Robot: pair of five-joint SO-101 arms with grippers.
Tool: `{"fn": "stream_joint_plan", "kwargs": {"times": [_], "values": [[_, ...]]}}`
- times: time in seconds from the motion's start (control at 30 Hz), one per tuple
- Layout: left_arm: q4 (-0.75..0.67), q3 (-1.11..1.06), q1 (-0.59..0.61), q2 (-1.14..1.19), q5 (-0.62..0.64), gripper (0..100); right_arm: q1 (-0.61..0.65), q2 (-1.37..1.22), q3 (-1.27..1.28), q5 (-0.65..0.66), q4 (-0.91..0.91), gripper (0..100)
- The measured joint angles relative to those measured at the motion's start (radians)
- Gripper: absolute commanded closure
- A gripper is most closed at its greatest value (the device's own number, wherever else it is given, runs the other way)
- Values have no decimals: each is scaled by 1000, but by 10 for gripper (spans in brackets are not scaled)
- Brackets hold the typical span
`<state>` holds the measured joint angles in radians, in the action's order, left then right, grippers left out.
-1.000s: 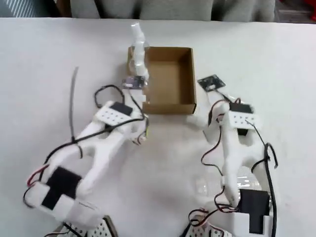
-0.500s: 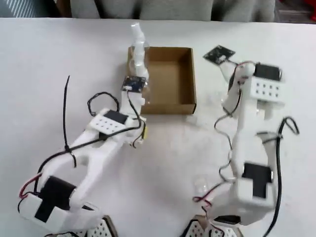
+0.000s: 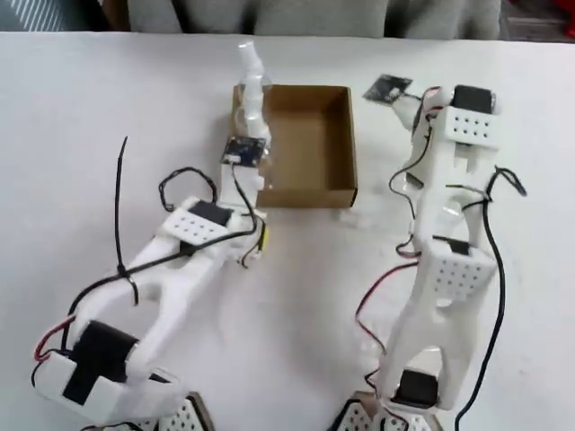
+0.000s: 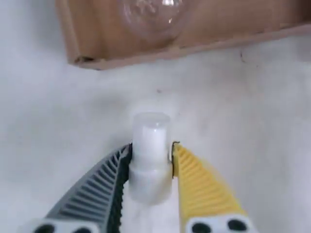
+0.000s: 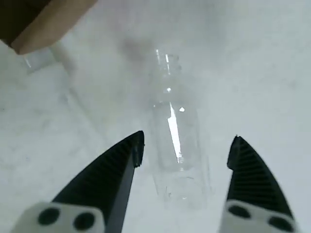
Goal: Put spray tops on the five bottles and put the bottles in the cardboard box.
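My left gripper (image 4: 151,147) is shut on a white spray top (image 4: 150,160), held just above the table close to the cardboard box (image 4: 194,34). Its yellow finger (image 3: 260,241) sits by the front left corner of the box (image 3: 310,193). A clear bottle with a spray top (image 3: 252,90) leans at the box's left wall. My right gripper (image 5: 187,141) hangs open over a clear bottle (image 5: 177,126) without a top, lying on the table. Another loose spray top (image 5: 39,60) lies by the box corner (image 5: 39,24), also visible from above (image 3: 349,215).
The right arm (image 3: 445,206) stretches along the box's right side, trailing black cables. A faint clear object (image 3: 367,334) lies near the table's front, between the arm bases. White tabletop runs to the far edge (image 3: 108,34).
The right arm has swung from a bent pose at the box's front right corner to stretched out along the box's right side. The left arm shifted slightly early on, then kept still.
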<state>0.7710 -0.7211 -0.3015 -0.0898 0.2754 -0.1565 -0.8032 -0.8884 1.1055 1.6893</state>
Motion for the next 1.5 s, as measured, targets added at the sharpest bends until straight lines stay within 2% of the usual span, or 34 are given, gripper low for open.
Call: {"fn": "stream_joint_plan", "kwargs": {"times": [0.63,0.73,0.83,0.93,1.0,1.17,1.3,1.4,1.5], "values": [[-11,2,0,49,0,980,11,-381,-347,0,5,745],[-11,2,-2,49,0,980,11,-400,-388,2,14,813],[-11,2,0,49,0,980,6,-407,-408,3,14,981],[-11,2,0,49,0,980,-3,-408,-431,2,14,952],[-11,2,0,49,0,980,-8,-410,-445,-5,14,970],[-11,2,0,49,0,980,-35,-388,-451,-152,14,982],[-11,2,0,49,0,980,-71,-305,-451,-350,14,983],[-11,2,0,49,0,980,-112,-241,-451,-477,14,983],[-11,2,0,49,0,980,-175,-187,-443,-551,14,983]]}}
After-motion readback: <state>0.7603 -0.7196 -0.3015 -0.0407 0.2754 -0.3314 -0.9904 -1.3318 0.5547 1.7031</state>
